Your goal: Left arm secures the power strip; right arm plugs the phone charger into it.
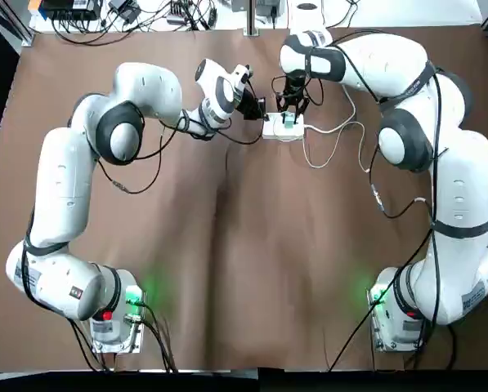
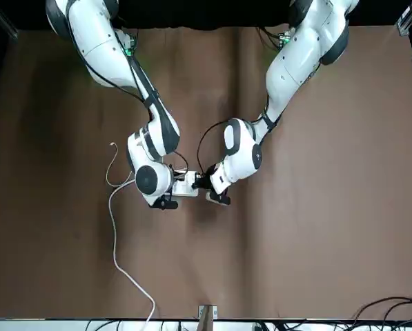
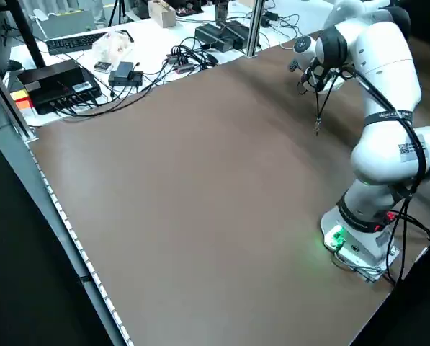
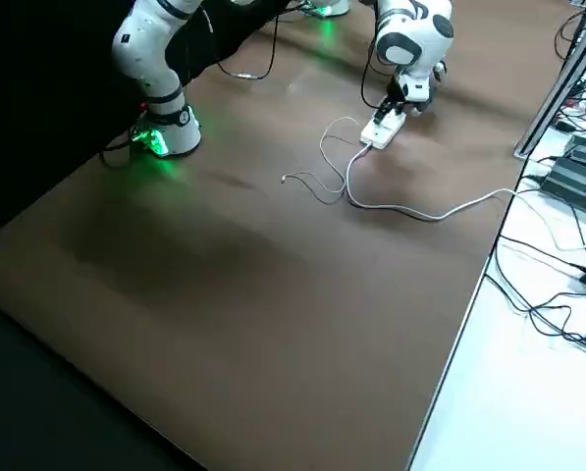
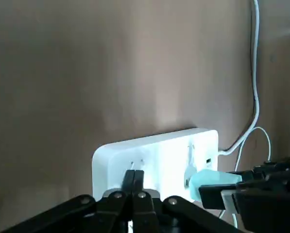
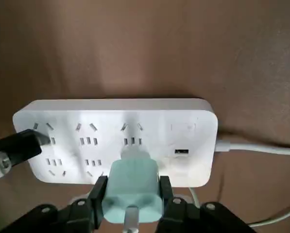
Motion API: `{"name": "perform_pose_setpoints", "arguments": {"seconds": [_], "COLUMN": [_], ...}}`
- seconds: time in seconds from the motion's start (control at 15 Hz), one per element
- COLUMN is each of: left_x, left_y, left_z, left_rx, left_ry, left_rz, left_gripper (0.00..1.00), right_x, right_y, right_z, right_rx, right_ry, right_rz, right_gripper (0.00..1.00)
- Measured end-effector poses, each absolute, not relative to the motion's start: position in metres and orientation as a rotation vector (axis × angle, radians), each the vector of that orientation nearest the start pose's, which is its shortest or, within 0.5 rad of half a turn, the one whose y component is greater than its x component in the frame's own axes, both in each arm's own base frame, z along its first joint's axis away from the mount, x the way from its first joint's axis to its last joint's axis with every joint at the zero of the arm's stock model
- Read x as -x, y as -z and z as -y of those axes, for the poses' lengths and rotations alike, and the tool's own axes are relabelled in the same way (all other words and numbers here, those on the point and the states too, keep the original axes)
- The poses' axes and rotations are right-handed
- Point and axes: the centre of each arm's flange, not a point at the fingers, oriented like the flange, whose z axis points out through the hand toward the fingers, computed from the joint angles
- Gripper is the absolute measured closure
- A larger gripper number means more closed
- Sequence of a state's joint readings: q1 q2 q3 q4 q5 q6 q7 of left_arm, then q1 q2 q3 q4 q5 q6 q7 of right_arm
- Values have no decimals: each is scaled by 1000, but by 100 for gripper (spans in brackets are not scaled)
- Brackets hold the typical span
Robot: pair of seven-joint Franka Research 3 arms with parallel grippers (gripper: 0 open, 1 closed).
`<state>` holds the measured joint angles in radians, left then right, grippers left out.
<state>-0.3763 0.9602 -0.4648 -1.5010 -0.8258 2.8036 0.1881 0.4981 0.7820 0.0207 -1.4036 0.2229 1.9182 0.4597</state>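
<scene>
Plugging is judged to be the step in hand, with the strip being steadied for it. From the left as seen from above: the left gripper (image 5: pixel 133 174) is placed at the left end of the power strip (image 6: pixel 183 124), its two fingers brought together against the white housing, nothing seen pinched between them. The strip is laid on the brown bench (image 1: pixel 227 286), near the far edge and right of the middle. Farther right, the phone charger (image 6: pixel 132 191) is gripped between both fingers of the right gripper (image 6: pixel 132 180) and held over the socket beside the USB port (image 6: pixel 181 151). Whether its prongs are fully seated cannot be told. Rightmost, the thick white cord (image 6: pixel 266 149) is led out from the strip's right end. Next, a straight push seems called for, with the left end kept braced; if the charger is tilted, the strip may be skewed or the prongs jammed. Release is best left until the charger is judged flush. By the right wrist view, the strip's slots and the charger's alignment are shown; by the left side view, neither strip nor charger is shown.
</scene>
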Motion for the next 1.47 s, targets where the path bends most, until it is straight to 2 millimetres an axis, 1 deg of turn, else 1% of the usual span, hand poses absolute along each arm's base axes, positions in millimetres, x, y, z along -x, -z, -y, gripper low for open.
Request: {"name": "perform_pose_setpoints", "arguments": {"seconds": [0.4, 0.53, 1.47], "left_x": [-558, -558, -559], "left_y": [-157, -157, -158], "left_z": [470, 470, 470], "left_rx": [-2350, -2350, -2350], "left_ry": [-61, -62, -65], "left_rz": [15, 15, 14], "left_gripper": [99, 99, 99], "right_x": [-600, -599, -599], "right_y": [-221, -211, -212], "right_z": [-363, -365, -365], "right_rx": [3057, 3061, 3064], "right_ry": [-491, -477, -472], "right_rz": [-42, -39, -37], "right_gripper": [52, 52, 52]}}
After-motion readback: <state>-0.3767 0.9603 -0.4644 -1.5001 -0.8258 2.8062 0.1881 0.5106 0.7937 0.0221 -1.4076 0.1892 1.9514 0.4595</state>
